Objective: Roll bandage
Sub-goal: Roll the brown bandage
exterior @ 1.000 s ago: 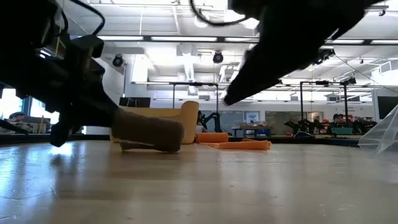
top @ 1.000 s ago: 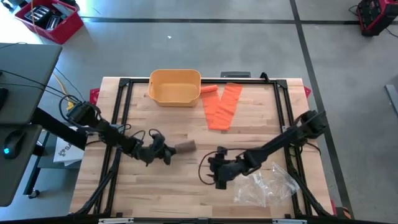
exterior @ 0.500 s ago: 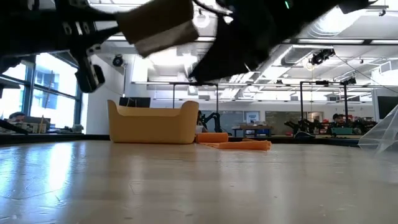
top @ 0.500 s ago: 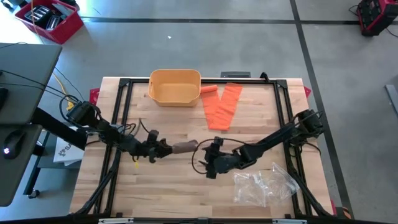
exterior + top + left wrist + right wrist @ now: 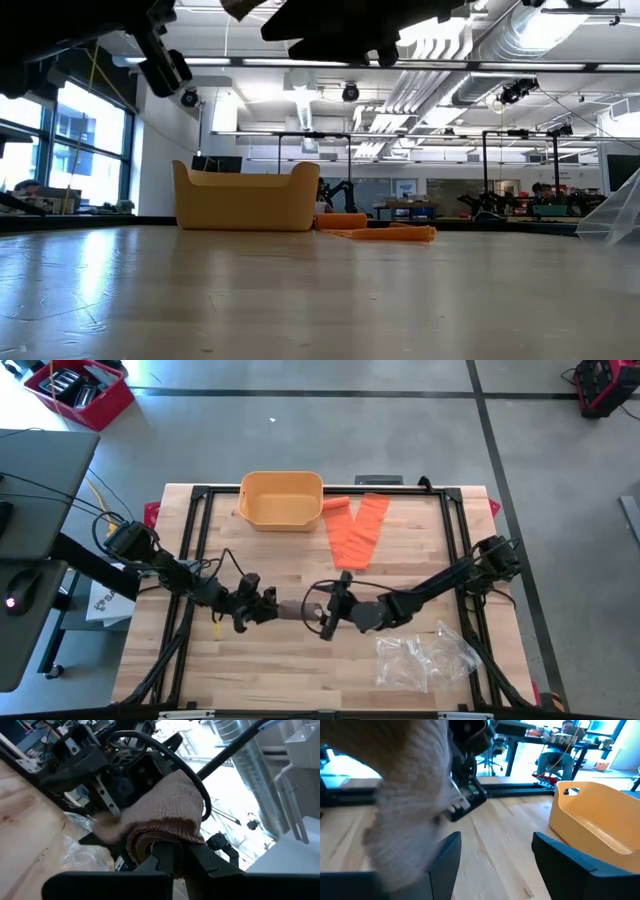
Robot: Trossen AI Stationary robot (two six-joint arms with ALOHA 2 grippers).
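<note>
A brown knit bandage roll (image 5: 293, 608) hangs above the middle of the wooden table (image 5: 250, 665). My left gripper (image 5: 275, 607) is shut on the roll's left end. My right gripper (image 5: 322, 615) stands open just right of the roll's free end. In the right wrist view the roll (image 5: 410, 805) shows blurred before one of the open fingers. Whether that finger touches it, I cannot tell. In the low view both arms are dark shapes along the top edge, and only a sliver of the roll (image 5: 248, 8) shows. My left gripper pinches the roll's coiled end face (image 5: 147, 842) between its two fingers (image 5: 167, 855). The fingers come about level from the table's left side and lie along the roll. The roll is lifted clear of the table and sticks out beyond the fingers toward my right gripper.
A yellow bin (image 5: 282, 498) stands at the far edge. Right of it an orange bandage (image 5: 358, 530) lies partly unrolled. A crumpled clear plastic bag (image 5: 425, 655) lies near the front right. Black frame rails (image 5: 190, 560) run along the table's sides.
My left gripper has lifted the roll off the table and tipped from pointing down to about level, so the roll now points toward the right arm. My right gripper has risen, tipped up and gone toward the table's left, up to the roll's free end.
</note>
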